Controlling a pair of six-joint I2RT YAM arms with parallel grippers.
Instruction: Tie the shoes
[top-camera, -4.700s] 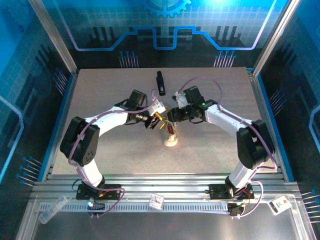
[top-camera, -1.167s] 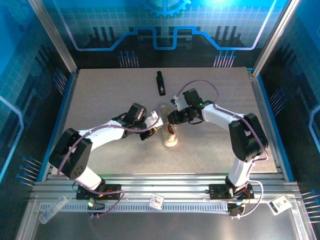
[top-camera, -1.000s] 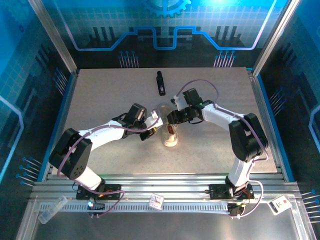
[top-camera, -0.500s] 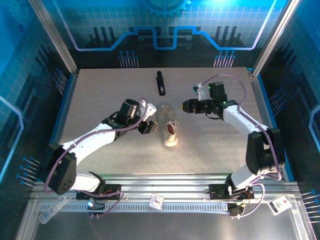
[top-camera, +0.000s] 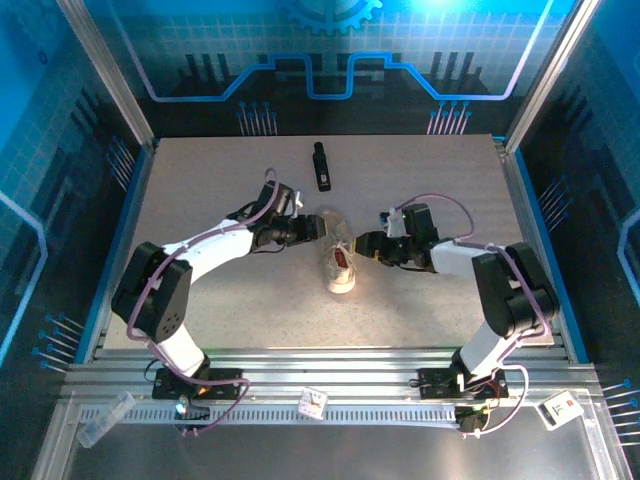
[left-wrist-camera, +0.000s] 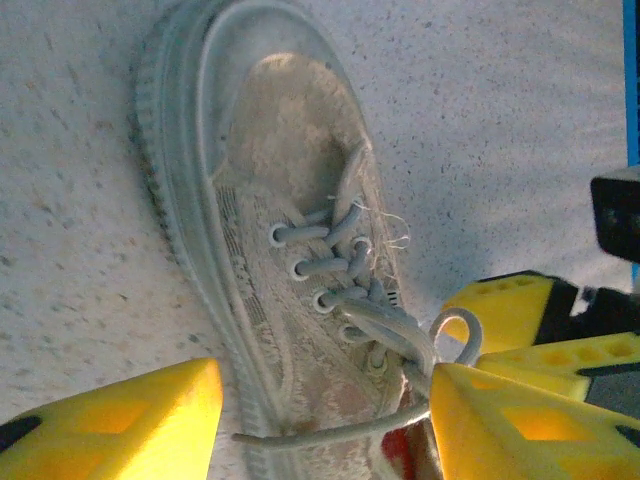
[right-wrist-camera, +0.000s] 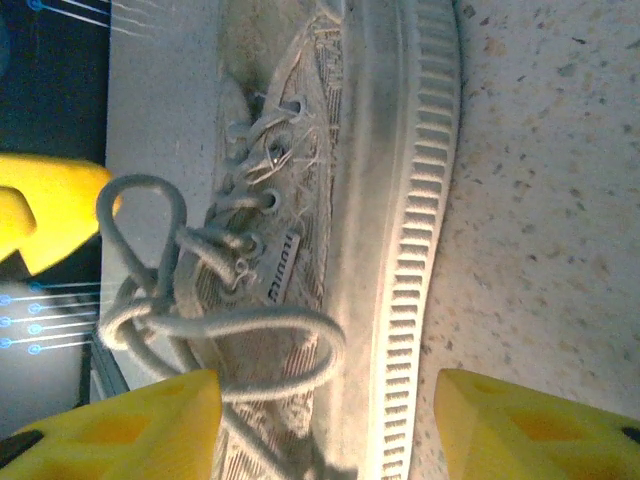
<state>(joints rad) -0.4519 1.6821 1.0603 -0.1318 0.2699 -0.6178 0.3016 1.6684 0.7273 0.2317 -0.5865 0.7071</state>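
Nearest the arm bases, the sneaker (top-camera: 340, 268) lies on the speckled table (top-camera: 220, 300), with its heel and red lining toward the near edge and its toe pointing away. Well past the heel, the two claws face each other with the shoe between them!

The left gripper (top-camera: 314, 230) sits low at the shoe's left flank, jaws spread wide and nothing pinched. Its wrist camera shows the shoe running straight out ahead of the claw, with one yellow finger (left-wrist-camera: 120, 420) off the sole side and the other past the eyelets. A loose lace end (left-wrist-camera: 330, 428) trails across the gap between the fingers. Whether it touches either pad, I cannot tell.

Across the shoe, the right gripper (top-camera: 360, 246) is released as well and holds nothing. In its wrist view the ribbed sole runs up between its fingers. The laces (right-wrist-camera: 150, 270) lie in slack loops over the tongue, just ahead of one finger. Beyond those loops peeks a yellow fingertip of the left claw.

Far beyond both claws, toward the back edge, the black bar (top-camera: 320, 166) rests well apart from everything.
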